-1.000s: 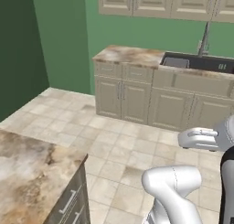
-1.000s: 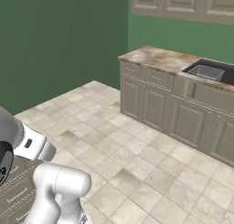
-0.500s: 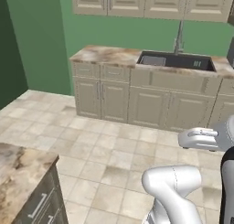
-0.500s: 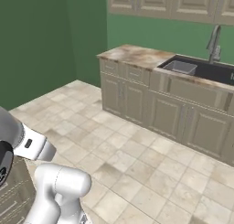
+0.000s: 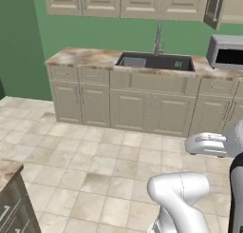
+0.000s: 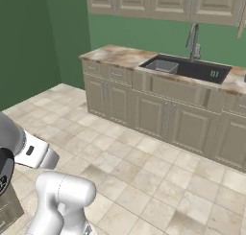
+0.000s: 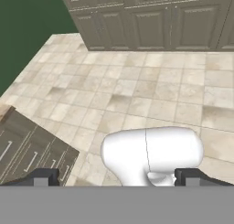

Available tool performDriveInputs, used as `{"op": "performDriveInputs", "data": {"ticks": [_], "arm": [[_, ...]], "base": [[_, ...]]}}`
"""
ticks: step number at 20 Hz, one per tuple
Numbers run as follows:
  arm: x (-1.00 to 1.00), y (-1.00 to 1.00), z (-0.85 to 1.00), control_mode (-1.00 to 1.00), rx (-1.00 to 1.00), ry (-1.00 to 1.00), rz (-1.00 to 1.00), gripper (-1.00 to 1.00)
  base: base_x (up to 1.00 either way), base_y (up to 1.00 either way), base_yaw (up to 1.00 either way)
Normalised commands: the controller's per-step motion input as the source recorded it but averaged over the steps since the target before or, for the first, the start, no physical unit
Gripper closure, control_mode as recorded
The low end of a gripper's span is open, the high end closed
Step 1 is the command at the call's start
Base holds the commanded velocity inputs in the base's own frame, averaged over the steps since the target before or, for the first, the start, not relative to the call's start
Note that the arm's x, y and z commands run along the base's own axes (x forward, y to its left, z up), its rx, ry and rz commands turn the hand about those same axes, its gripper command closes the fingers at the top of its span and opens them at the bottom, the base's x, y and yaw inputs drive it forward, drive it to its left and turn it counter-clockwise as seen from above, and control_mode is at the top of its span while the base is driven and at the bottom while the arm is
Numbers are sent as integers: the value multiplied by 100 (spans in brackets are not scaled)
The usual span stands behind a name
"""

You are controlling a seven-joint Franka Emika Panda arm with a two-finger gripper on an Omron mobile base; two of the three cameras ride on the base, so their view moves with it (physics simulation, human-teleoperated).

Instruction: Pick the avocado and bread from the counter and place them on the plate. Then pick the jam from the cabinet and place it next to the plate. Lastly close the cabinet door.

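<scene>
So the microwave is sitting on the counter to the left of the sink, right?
Not quite. In the left base view the microwave sits on the counter, but to the right of the sink, not the left.

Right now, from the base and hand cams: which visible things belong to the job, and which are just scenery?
Job:
- counter, marbled top along the far wall
- cabinet door, ajar at upper right of the left base view
- gripper, open, holding nothing

Scenery:
- sink with faucet
- microwave
- tiled floor
- near drawer unit
</scene>
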Motion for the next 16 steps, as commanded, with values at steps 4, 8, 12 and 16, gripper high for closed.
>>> {"op": "performDriveInputs", "data": {"ticks": [4,8,12,16], "arm": [[0,0,0,100,0,0,0,-100],[0,0,0,100,0,0,0,-100],[0,0,0,100,0,0,0,-100],[0,0,0,100,0,0,0,-100]], "base": [[11,-44,-20],[25,-27,-23],[37,-20,-23],[40,-19,-21]]}}
